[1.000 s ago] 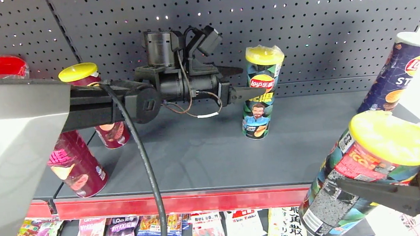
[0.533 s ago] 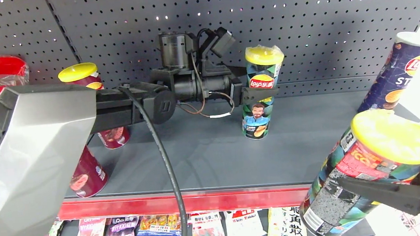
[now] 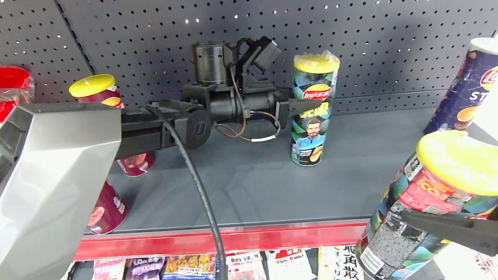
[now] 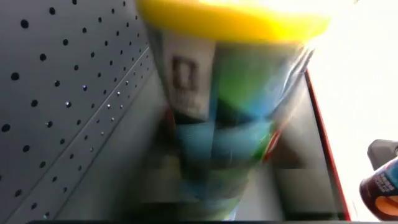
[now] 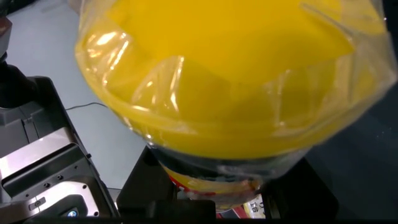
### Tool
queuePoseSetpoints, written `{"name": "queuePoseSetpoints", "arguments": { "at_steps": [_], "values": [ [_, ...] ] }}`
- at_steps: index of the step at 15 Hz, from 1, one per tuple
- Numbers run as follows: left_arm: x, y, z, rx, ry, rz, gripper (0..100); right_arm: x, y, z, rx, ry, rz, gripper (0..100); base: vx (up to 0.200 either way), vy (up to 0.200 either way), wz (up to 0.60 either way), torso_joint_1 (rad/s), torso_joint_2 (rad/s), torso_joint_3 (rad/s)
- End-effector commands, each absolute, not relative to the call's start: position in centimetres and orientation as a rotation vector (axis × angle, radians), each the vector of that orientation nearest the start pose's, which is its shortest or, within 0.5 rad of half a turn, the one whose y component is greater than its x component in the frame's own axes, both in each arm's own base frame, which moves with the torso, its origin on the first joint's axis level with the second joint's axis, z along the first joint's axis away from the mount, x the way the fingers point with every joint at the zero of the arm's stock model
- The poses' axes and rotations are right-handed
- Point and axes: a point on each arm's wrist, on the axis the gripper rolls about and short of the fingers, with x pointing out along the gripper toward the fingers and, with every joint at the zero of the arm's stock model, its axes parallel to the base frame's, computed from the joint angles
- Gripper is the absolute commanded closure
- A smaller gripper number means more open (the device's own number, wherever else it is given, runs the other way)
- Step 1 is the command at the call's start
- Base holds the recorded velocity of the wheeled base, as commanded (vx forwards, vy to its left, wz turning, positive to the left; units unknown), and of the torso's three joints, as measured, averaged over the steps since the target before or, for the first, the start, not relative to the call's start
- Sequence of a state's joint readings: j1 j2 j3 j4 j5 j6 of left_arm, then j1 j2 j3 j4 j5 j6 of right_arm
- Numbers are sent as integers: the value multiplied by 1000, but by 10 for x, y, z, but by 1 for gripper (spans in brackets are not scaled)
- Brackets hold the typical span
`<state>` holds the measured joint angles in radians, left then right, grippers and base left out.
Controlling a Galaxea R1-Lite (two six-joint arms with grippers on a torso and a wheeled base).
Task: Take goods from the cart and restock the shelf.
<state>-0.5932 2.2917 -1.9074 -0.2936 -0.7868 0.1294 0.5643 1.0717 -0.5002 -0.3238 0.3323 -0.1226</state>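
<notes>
**Two cans, one in hand, one on the shelf**

Nearest, at the lower right of the head view, my right gripper point(image 3: 436, 225) pinches a tilted yellow-lidded can point(image 3: 438, 195) by its body, in front of the shelf point(image 3: 244, 185); its wrapped lid point(image 5: 230, 68) bulges close to my right wrist camera. Farther in, at mid-frame, my left gripper point(image 3: 307, 105) reaches the upright green can point(image 3: 315, 125) standing on the shelf. One finger crosses its front, but I cannot tell whether I am squeezing it. Behind it stands the pegboard point(image 3: 378, 20). A maroon can point(image 3: 106, 211) stands at the left.
</notes>
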Motion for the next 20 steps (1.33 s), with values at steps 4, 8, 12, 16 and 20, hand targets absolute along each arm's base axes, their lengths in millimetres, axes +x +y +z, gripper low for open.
{"name": "queuePoseSetpoints", "arguments": {
  "at_steps": [4,8,12,16,20],
  "values": [
    [390,-283,225,97,1,-1386,100,116,82,207,-144,203,907,100,0,0,0,0,0,0],
    [384,-280,234,97,-15,-1395,100,116,82,208,-143,197,907,100,0,0,0,0,0,0],
    [360,-263,241,95,36,-1403,100,116,82,208,-143,197,907,100,0,0,0,0,0,0],
    [330,-242,232,133,92,-1404,100,116,82,209,-143,194,909,100,0,0,0,0,0,0],
    [316,-233,219,144,55,-1393,100,116,82,209,-142,191,907,100,0,0,0,0,0,0]
  ]
}}
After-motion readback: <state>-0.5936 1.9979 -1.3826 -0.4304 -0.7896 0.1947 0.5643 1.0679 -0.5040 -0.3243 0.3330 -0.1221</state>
